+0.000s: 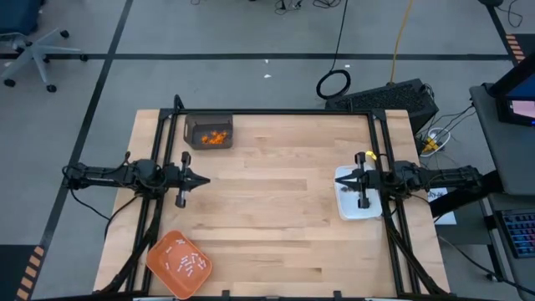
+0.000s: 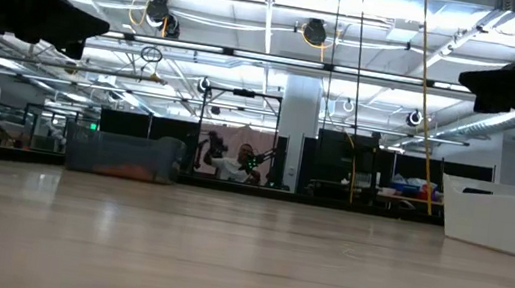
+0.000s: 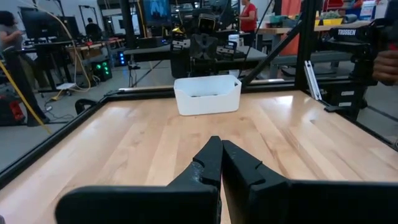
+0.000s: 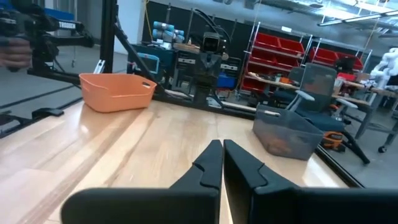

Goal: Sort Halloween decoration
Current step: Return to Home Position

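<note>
Orange bits [image 1: 217, 138] lie in a grey bin [image 1: 208, 132] at the table's far left. Small white sticks [image 1: 185, 262] lie in an orange tray [image 1: 179, 265] at the near left. A white rectangular dish [image 1: 358, 194] stands on the table at the right; a few small dark bits show in it. My left gripper [image 1: 205, 178] [image 3: 221, 152] hangs shut at the left side, pointing level across the table toward the dish [image 3: 207, 94]. My right gripper [image 1: 338, 181] [image 4: 222, 152] hangs shut above the dish, pointing level toward the tray [image 4: 117, 91] and the bin [image 4: 288, 133]. Both hold nothing.
A black frame [image 1: 276, 113] runs along the table's edges. The wide middle of the wooden top [image 1: 276, 209] lies between the two grippers. In the low view the bin [image 2: 123, 155] stands far left and the dish [image 2: 510, 215] near right.
</note>
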You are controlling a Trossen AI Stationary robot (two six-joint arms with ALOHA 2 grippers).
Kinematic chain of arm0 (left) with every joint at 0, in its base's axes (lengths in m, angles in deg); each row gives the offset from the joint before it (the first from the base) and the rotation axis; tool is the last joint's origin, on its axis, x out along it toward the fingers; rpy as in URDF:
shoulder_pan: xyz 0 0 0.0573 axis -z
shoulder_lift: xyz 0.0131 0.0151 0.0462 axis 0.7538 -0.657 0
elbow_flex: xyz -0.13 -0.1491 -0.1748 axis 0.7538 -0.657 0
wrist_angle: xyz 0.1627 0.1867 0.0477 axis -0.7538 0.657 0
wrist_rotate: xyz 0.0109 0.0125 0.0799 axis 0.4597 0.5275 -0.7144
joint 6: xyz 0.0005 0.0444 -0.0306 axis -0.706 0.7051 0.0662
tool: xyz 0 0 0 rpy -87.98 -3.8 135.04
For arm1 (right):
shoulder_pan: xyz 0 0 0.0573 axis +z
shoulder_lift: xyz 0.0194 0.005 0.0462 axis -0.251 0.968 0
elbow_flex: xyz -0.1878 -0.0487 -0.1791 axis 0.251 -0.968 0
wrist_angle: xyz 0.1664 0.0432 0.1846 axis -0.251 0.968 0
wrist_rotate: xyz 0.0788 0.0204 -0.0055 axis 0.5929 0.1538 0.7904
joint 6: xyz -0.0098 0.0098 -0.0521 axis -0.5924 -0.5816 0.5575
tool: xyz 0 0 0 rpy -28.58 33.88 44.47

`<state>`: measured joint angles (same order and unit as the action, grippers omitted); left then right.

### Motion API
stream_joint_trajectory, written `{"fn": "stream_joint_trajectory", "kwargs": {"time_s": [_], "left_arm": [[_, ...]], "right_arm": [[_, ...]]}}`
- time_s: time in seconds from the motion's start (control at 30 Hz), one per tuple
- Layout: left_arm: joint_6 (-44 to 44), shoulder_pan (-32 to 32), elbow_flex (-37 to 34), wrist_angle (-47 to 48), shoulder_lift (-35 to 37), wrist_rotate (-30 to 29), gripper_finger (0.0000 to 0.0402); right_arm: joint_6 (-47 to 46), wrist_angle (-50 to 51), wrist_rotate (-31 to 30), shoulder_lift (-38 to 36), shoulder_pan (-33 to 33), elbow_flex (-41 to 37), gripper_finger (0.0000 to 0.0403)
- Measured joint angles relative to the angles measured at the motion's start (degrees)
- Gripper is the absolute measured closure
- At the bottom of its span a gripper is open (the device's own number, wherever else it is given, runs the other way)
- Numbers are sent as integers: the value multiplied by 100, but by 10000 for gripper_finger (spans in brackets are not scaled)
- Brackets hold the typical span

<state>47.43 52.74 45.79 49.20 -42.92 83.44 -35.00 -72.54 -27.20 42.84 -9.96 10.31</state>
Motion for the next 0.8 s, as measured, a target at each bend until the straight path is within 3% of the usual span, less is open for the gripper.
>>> {"fn": "stream_joint_trajectory", "kwargs": {"time_s": [0.8], "left_arm": [[290, 0, -9, 4, -3, 72, 391]], "right_arm": [[-191, 8, 163, 0, -157, 0, 403]]}}
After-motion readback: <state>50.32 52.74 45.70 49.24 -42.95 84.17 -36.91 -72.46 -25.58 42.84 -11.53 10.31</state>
